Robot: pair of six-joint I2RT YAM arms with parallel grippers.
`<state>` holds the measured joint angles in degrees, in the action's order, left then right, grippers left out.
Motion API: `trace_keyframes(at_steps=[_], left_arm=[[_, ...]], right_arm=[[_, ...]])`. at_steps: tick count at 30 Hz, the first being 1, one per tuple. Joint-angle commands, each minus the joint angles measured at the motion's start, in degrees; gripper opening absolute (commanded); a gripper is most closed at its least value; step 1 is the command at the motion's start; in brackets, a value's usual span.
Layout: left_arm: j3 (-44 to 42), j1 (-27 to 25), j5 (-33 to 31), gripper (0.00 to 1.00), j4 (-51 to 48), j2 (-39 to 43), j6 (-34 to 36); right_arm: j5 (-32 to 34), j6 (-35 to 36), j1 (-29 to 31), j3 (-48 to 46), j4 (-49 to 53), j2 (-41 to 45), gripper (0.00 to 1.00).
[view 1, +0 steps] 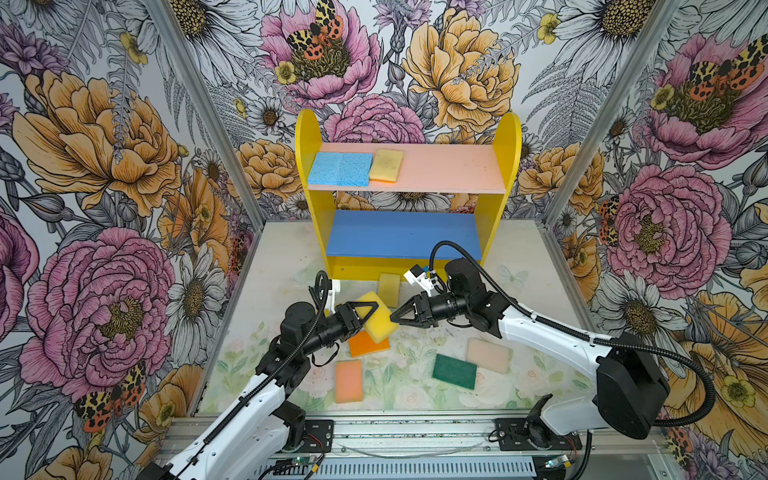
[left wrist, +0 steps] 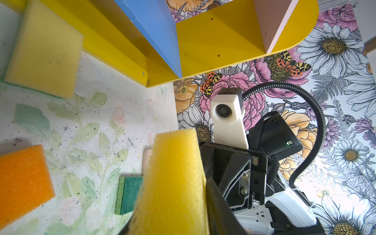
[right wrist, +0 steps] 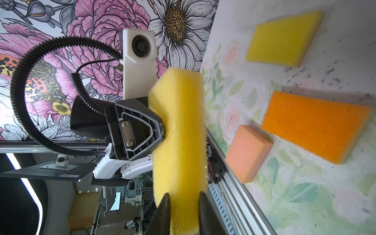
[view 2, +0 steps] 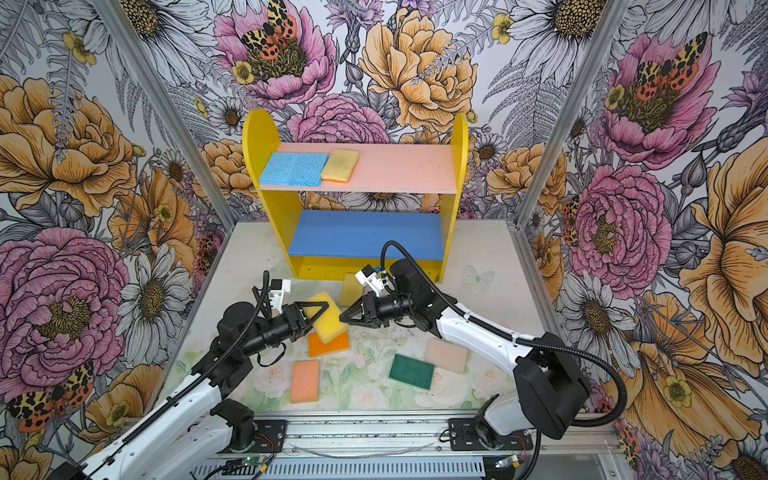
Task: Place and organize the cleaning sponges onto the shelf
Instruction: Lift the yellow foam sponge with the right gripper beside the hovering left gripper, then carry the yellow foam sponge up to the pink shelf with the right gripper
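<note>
Front row: At lower centre of a top view, the peach sponge (view 1: 349,381), the dark green sponge (view 1: 454,371) and the cream sponge (view 1: 488,354) lie flat and apart on the table (view 1: 519,299), with neither of your grippers on them.
Orange sponge: The orange sponge (view 1: 368,345) lies directly under the held one and is partly covered by it in both top views.
Held yellow sponge: At frame centre, the held yellow sponge (view 1: 380,326) hangs tilted and clear of the table, between your two grippers.
Left gripper: The left gripper (view 1: 372,313) is clamped across the sponge's middle, and the right wrist view shows the foam dented there.
Right gripper: The right gripper (view 1: 395,319) pinches only the sponge's end. Its fingers (right wrist: 163,219) stand narrow, with foam squeezed between them.
Handover risk: I judge this a hand-over. If you pull either arm away while both pinch, the foam may stretch or slip out. If you let go on the left too soon, the shallow end grip may let the sponge droop or drop onto the orange sponge.
Shelf foot: A yellow sponge (view 1: 389,289) lies right at the base of the shelf (view 1: 496,199), beside your right wrist.
Shelf risk: The right arm's cable (view 1: 446,242) loops in front of the blue lower board (view 1: 403,235), so a steep lift could snag or shove the shelf.
Upper board: Left on the pink upper board (view 1: 449,168), the light blue sponges (view 1: 340,168) sit edge to edge with a pale yellow sponge (view 1: 386,165) just beside them. A careless placement could push them askew.
</note>
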<state>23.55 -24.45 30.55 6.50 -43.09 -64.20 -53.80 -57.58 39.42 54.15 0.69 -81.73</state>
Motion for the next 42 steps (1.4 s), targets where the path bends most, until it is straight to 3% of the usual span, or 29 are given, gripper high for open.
trace_keyframes(at_steps=[1,2,4,7,10,20,31,42], left_arm=[[-0.7,0.4,0.8,0.36,1.0,0.7,-0.3],[-0.7,0.5,0.9,0.39,1.0,0.8,-0.3],[-0.4,0.8,1.2,0.59,0.5,1.1,-0.3],[1.0,2.7,3.0,0.74,-1.4,2.1,0.2],[3.6,6.6,5.5,0.99,-5.8,4.6,1.5],[7.2,20.9,10.0,0.99,-20.0,15.0,5.6],[3.8,21.7,10.8,0.99,-20.6,16.5,5.0],[3.6,21.7,11.6,0.99,-21.3,15.6,5.7]], right_arm=[[0.6,2.0,0.2,1.4,1.0,1.0,0.18],[0.6,2.0,0.2,1.3,1.0,1.0,0.16],[1.0,1.9,0.1,1.4,1.1,1.4,0.15],[2.1,1.8,-0.2,1.7,1.4,2.4,0.13],[3.5,1.7,-1.4,2.9,2.9,4.2,0.11],[7.8,3.4,-9.6,15.8,13.0,9.3,0.10],[14.8,3.2,-17.1,41.2,19.4,-0.4,0.10],[24.5,4.8,-18.8,54.6,22.8,-11.4,0.09]])
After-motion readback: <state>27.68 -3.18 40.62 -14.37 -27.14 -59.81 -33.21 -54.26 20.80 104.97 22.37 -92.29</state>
